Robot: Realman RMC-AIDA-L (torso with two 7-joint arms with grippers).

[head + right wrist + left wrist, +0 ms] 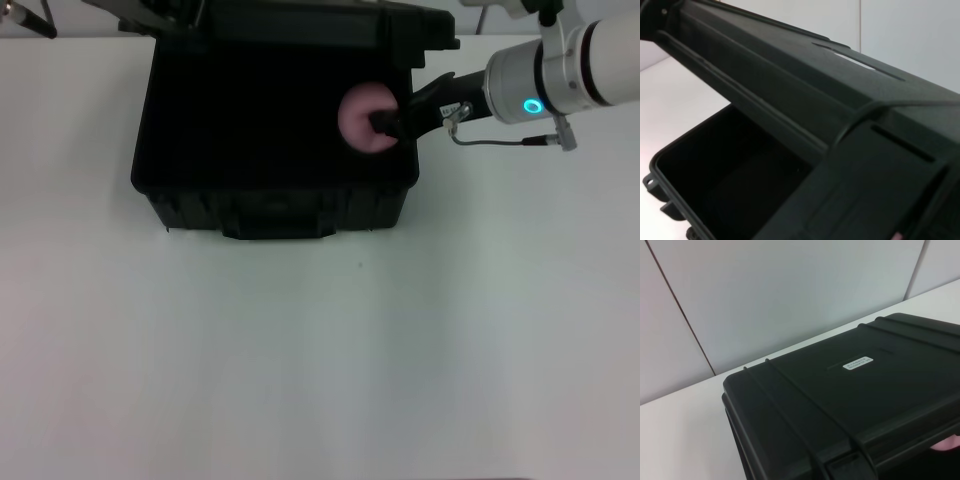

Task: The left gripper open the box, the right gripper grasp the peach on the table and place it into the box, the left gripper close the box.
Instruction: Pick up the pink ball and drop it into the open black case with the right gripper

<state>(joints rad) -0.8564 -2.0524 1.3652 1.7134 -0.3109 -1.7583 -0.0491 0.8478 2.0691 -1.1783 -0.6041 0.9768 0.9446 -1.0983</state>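
In the head view the right gripper reaches in over the 3 o'clock rim of the open box, its fingers closed on the peach, which hangs over the dark interior near that wall, probably so the fruit can drop straight down without catching the edge. The lid stands raised at the box's 12 o'clock side, seemingly propped there to keep the opening free. The left gripper itself barely shows, so whether its fingers are open cannot be told.
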